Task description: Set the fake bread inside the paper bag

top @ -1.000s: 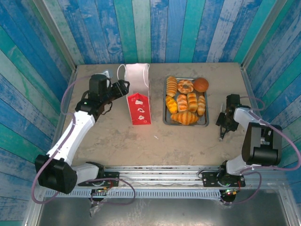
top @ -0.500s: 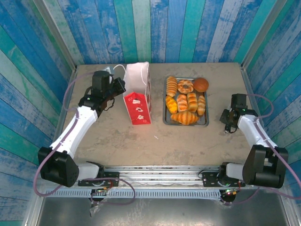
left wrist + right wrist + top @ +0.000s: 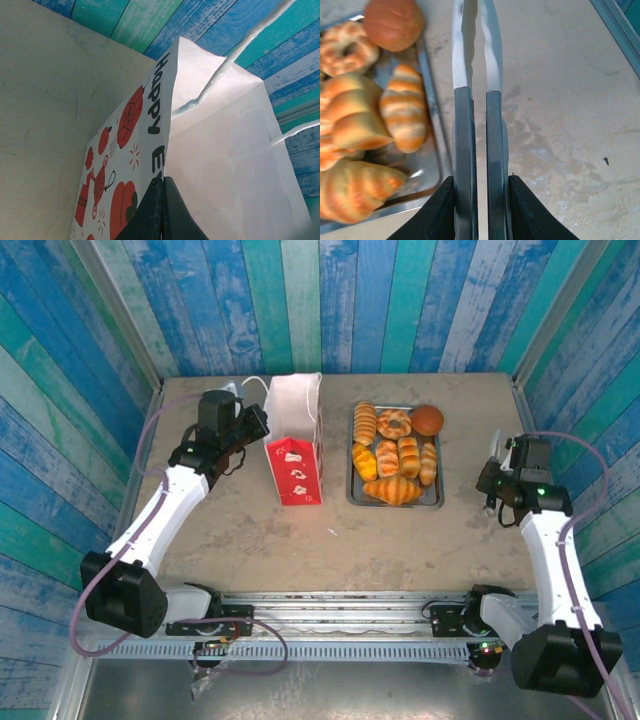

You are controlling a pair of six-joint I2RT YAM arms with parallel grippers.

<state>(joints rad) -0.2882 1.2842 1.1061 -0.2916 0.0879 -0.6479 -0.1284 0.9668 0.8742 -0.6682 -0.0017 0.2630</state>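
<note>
The fake bread [image 3: 393,456] lies heaped on a grey metal tray [image 3: 395,503] just past the middle of the table [image 3: 400,540], toward 1 o'clock. A round brown bun [image 3: 427,420] sits at the tray's 1 o'clock corner, partly over the rim. A ring-shaped piece [image 3: 394,424] is at 12 o'clock and a large croissant [image 3: 392,490] lies across the 6 o'clock edge. In the right wrist view the bun [image 3: 393,22] is at 11 o'clock, with the tray's rim [image 3: 431,135] running below it.

The paper bag [image 3: 296,455] stands at 9 o'clock of the tray, near it but apart, leaning a little. Its upper part is white and its lower panel red. In the left wrist view the bag [image 3: 220,165] has black lettering along its edge that reads "Happy", then an "E" cut off behind the fingers, beside red strawberry prints. A white cord handle [image 3: 220,75] loops up from its mouth.

The left gripper [image 3: 256,426] is at 10 o'clock of the bag. Its fingers [image 3: 150,215] are pinched together on the bag's upper wall.

The right gripper [image 3: 493,483] is at 3 o'clock of the tray, well apart from it. It is clamped on the dark handles of metal tongs [image 3: 472,75]. The tongs' two blades stand narrowly apart and point to 12 o'clock along the tray's right rim.
</note>
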